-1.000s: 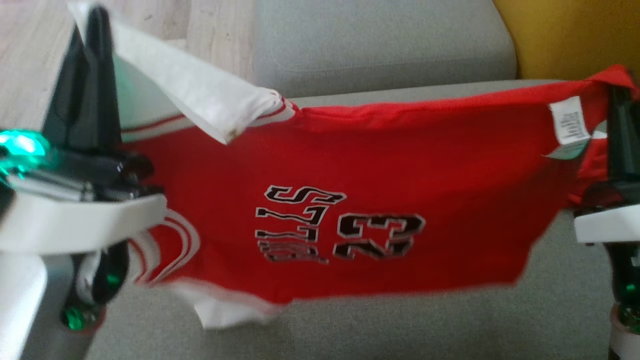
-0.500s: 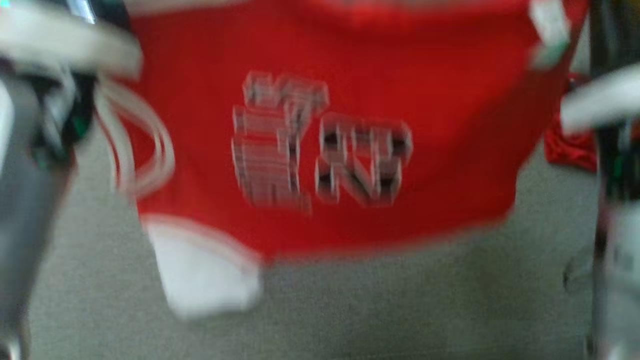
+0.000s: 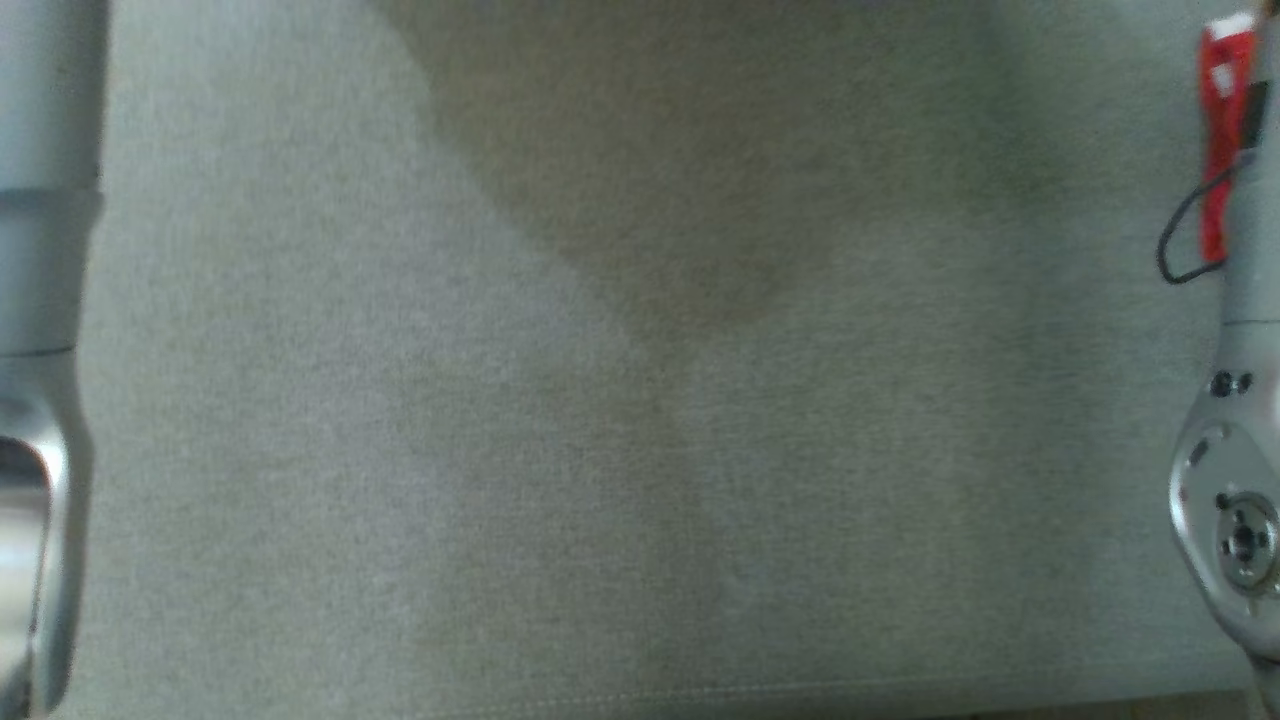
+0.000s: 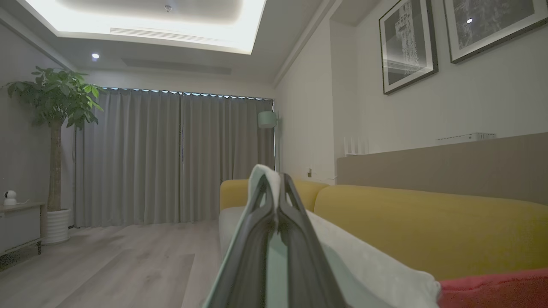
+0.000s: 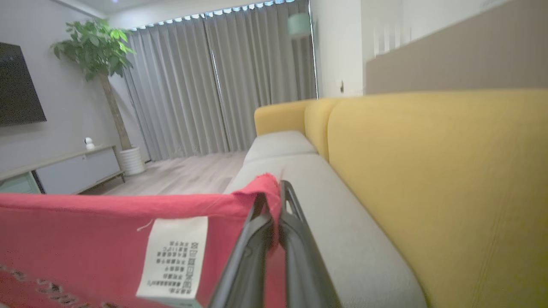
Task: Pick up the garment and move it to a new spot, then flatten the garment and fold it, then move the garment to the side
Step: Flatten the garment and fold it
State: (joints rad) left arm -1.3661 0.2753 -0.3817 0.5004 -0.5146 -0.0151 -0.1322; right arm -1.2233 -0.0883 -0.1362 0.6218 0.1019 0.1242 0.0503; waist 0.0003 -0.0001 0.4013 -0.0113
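Note:
In the left wrist view my left gripper (image 4: 276, 184) is shut on a white sleeve of the garment (image 4: 376, 265), and the red body shows at the lower right. My right gripper (image 5: 276, 192), in the right wrist view, is shut on a red hem corner of the garment (image 5: 85, 231), which stretches away to the left with its white care label (image 5: 175, 256) hanging. The garment is held up above the grey sofa seat (image 5: 317, 192). In the head view my two pale forearms (image 3: 45, 250) (image 3: 1240, 400) flank the bare grey seat cushion (image 3: 600, 400).
The yellow sofa back (image 5: 428, 171) runs along the right of both wrist views. Beyond the sofa's end lie a wooden floor (image 4: 107, 265), grey curtains (image 4: 171, 154), a potted plant (image 4: 55, 111) and a low cabinet (image 5: 77, 169). A red strip (image 3: 1218, 140) shows beside my right forearm.
The head camera has tilted downward, so the red garment and both grippers have slid out of the top of its picture. Both grips stay shut.

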